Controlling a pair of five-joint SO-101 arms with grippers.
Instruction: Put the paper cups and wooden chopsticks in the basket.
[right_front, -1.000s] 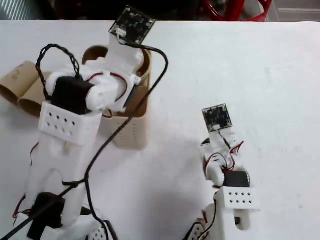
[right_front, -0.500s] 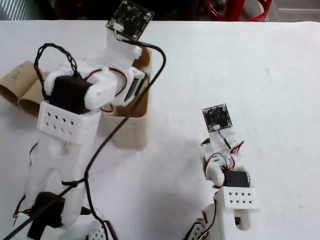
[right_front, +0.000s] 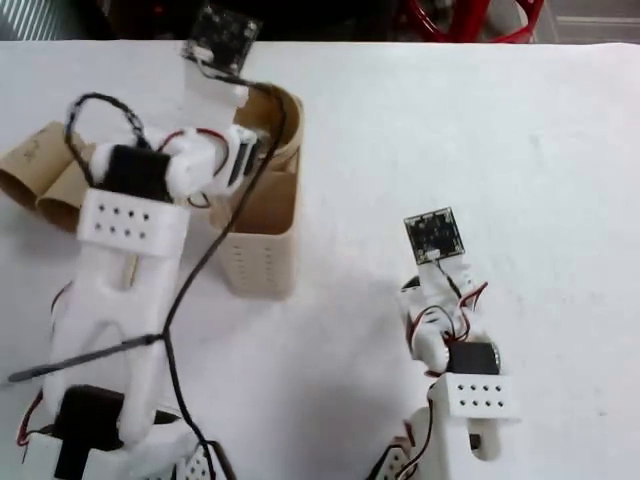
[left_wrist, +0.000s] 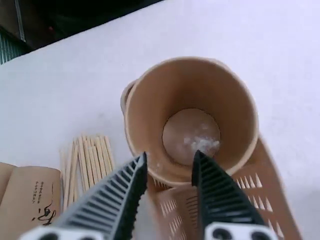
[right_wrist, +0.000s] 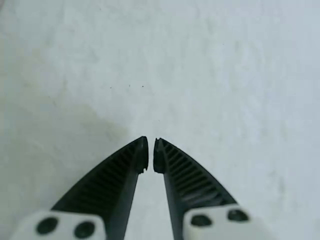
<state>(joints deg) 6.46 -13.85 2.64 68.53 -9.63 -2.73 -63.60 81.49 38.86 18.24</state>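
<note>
One brown paper cup (left_wrist: 192, 125) is seen upright in the beige perforated basket (right_front: 262, 255). The left tool (left_wrist: 170, 157) is parted over its rim (apparently for release). Pale wooden chopsticks (left_wrist: 86, 162) are laid on the white worktop (right_front: 480, 130). The right tool (right_wrist: 151, 152) is parked nearly closed.

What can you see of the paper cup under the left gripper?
The paper cup is plain brown paper, roughly upright, mouth open, with a pale smear on its round bottom. It stands inside the perforated basket at one end. The left gripper has both fingers over its near rim, jaws apart.
</note>
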